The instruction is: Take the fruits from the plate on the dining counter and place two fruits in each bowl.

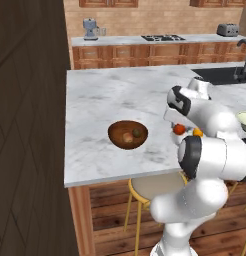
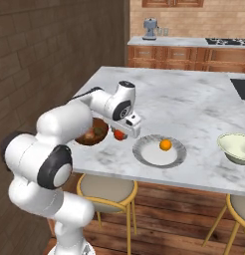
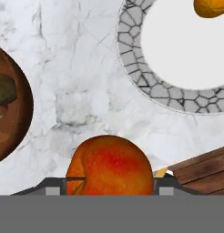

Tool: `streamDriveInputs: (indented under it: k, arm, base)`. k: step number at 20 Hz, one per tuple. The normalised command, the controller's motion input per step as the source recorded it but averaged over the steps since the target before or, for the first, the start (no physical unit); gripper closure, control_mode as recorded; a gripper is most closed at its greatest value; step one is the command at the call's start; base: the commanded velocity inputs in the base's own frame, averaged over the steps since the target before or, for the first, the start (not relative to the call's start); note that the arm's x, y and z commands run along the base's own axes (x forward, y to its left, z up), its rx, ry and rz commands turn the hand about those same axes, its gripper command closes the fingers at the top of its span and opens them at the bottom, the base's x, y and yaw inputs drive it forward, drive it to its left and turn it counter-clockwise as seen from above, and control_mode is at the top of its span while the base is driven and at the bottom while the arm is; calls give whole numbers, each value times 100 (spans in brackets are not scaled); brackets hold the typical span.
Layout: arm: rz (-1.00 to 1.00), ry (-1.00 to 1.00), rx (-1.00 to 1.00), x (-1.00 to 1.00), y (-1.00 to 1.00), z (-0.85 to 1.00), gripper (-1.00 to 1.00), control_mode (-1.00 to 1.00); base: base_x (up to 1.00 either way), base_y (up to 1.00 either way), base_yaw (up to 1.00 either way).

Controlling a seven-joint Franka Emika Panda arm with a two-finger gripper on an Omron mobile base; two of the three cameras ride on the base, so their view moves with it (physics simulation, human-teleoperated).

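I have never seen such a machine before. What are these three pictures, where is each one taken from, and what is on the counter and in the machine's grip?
This is a computer-rendered kitchen. The white machine is a robot arm on a driving base. Two pictures come from cameras on the base, behind the arm to its left and right. The third comes from a camera on the hand, looking along the end effector.

The surface is the marble dining counter. On it stand a brown wooden bowl holding a reddish-peach fruit and a dark green fruit, a grey-rimmed plate with one orange fruit, and a pale bowl farther right.

The end effector is closed on a red-orange fruit, above the counter between the brown bowl and the plate.
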Motion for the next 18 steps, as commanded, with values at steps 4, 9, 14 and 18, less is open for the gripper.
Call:
streamDriveInputs:
  k: [4,9,14,18]
  arm:
    - [18,0,-16,-64,73,43,100,-100]
    - [5,2,-6,-48,9,55,100,-100]
    - [0,1,-1,-18,0,21,100,-100]
    - [0,0,0,-4,-5,2,100,100]
  base:
    - [0,0,0]
    - [0,0,0]
    - [0,0,0]
    - [-35,-27,0]
